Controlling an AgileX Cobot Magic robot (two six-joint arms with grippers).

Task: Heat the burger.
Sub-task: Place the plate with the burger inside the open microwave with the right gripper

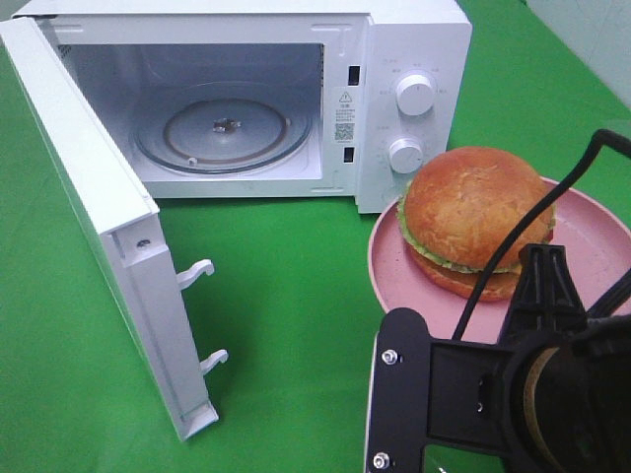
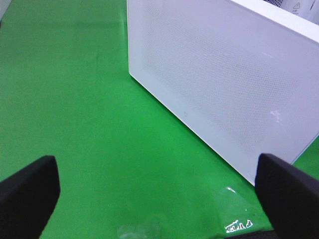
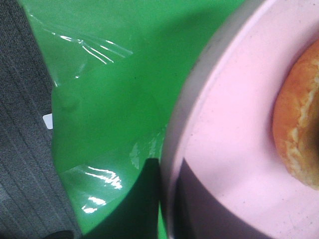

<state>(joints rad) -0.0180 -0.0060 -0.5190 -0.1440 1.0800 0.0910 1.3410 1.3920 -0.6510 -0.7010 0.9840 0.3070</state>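
The burger [image 1: 478,222] sits dome-up on the pink plate [image 1: 601,246]; left hand [image 2: 159,199] spread, right hand [image 1: 540,284] pressed together at its rim.

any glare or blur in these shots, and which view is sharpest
exterior high: sharpest, even light on the microwave and burger, though the near arm is soft; left wrist: left end effector tips blurred, small glare on the green cloth; right wrist: too close, pink plate rim soft, bright streaks on clear film.
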